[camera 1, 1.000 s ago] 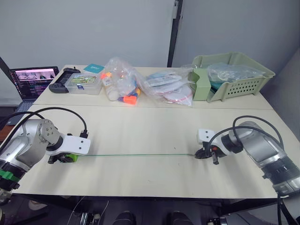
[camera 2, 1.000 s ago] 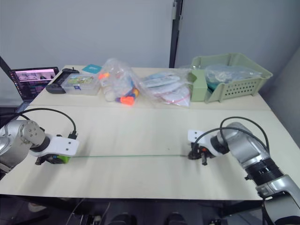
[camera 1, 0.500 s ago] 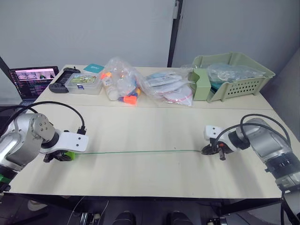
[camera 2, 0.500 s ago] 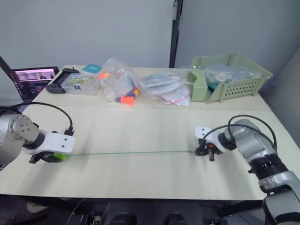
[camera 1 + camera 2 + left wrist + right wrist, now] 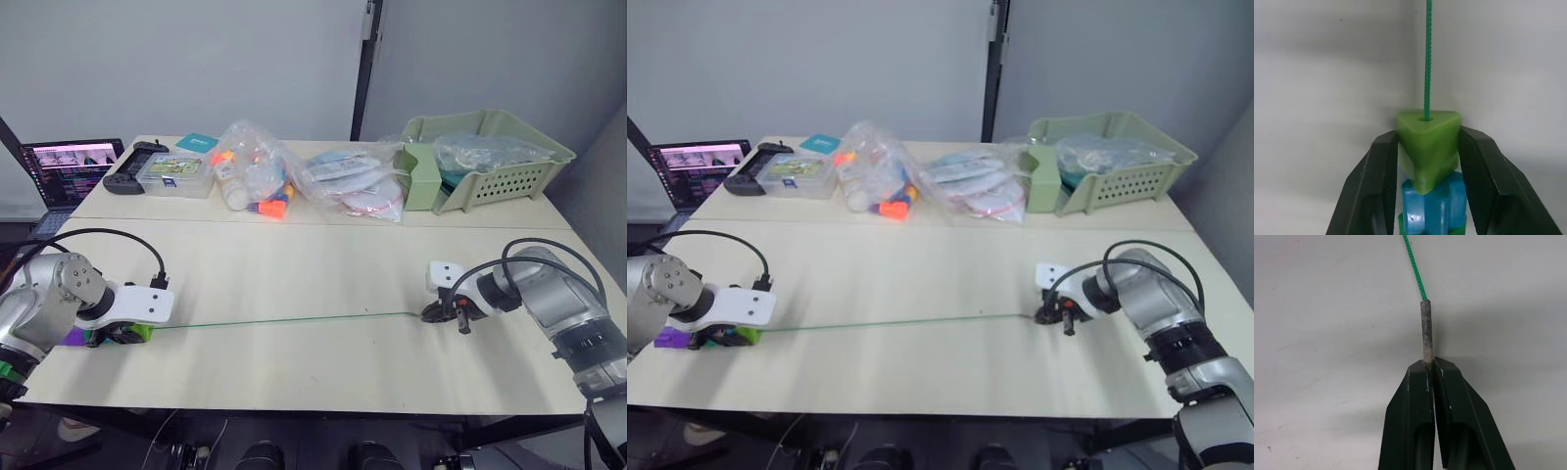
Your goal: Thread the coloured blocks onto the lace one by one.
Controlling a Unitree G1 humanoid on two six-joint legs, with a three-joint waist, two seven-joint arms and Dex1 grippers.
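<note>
Pale table (image 5: 294,274), grey wall behind, clutter at the far edge | your left gripper (image 5: 1426,161) pinches the light green block (image 5: 1428,147), blue block (image 5: 1435,213) behind it | lace (image 5: 284,319) runs taut, light, from there to your right gripper (image 5: 1429,374), pressed together on its stiff tip (image 5: 1425,328); hold there.

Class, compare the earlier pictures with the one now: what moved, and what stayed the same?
The left gripper, shut on the light green block, slid further left along the table, drawing the lace longer. The right gripper moved right, then held. Both grips stayed closed; the lace stayed taut; the items at the back did not move.
</note>
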